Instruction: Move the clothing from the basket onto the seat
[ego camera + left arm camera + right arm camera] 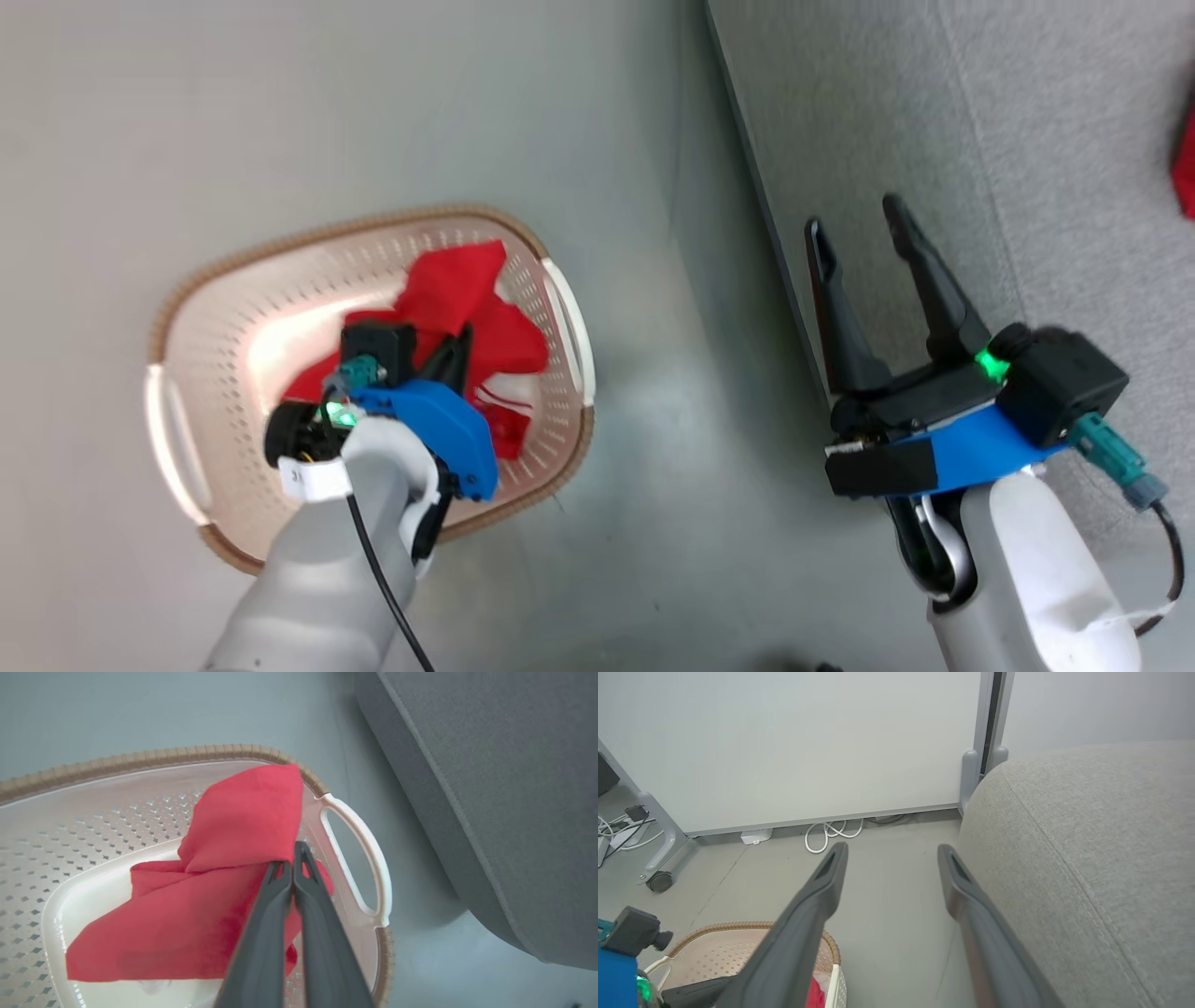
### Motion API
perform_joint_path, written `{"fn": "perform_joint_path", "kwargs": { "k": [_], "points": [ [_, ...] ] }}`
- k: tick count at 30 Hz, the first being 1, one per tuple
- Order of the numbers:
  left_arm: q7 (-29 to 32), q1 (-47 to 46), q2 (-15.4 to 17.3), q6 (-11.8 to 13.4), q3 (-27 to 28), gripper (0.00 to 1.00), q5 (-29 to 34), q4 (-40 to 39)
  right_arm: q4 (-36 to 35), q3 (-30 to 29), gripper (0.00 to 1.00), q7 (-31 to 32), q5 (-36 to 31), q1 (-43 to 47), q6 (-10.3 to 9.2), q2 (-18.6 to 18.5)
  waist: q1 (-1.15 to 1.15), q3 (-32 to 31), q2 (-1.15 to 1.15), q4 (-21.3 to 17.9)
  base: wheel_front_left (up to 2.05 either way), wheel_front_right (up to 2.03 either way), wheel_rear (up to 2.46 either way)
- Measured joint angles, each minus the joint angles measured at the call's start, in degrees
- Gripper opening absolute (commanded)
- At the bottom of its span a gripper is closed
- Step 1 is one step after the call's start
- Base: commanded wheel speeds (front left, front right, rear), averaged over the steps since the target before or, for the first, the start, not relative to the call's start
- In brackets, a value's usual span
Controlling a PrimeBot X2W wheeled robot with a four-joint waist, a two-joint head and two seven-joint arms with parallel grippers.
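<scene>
The left gripper [456, 353] [292, 857] reaches down into the basket [373, 224] [140, 758], its two fingers pressed together with no gap, closed on a fold of the red clothing [448, 289] [243, 821]. The clothing lies crumpled on the basket's bottom toward its right handle [369, 858], with one flap rising against the wall nearly to the brown rim. A bit of white fabric shows under the red.

The right gripper [851, 217] [892, 849] hangs with its fingers spread wide and nothing between them, above the edge where the floor [187, 112] meets the seat [934, 140] [1087, 858]. The basket stands on the floor, near the seat's rounded corner but apart from it. At the far right edge of the head view, another red piece [1186, 173] rests on the seat.

Farther off, a white cable [831, 833] lies coiled on the floor at the foot of a pale panel [784, 742].
</scene>
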Motion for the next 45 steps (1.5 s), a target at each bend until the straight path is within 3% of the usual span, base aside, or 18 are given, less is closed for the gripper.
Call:
{"fn": "perform_joint_path", "kwargs": {
  "k": [24,36,45],
  "points": [
    [-0.2,9.7,-0.1,-0.2,-7.9,0.00,-4.0,-18.4,6.8,-0.2,1.00,4.2,-0.2,10.8,0.00,0.0,-0.02,-28.8,0.01,8.1,0.00,0.00,0.00],
    [-0.2,7.4,-0.1,-0.2,-10.2,0.00,-4.2,-25.3,6.8,-0.2,1.00,5.9,0.0,14.5,0.00,0.0,-0.01,-36.0,0.01,12.1,0.00,0.00,0.00],
    [-0.2,2.9,-0.1,-0.2,-12.7,0.00,-5.7,-28.2,6.7,0.2,1.00,6.9,0.2,16.1,0.00,0.0,0.00,-38.1,0.00,14.1,0.00,0.00,0.00]
  ]
}}
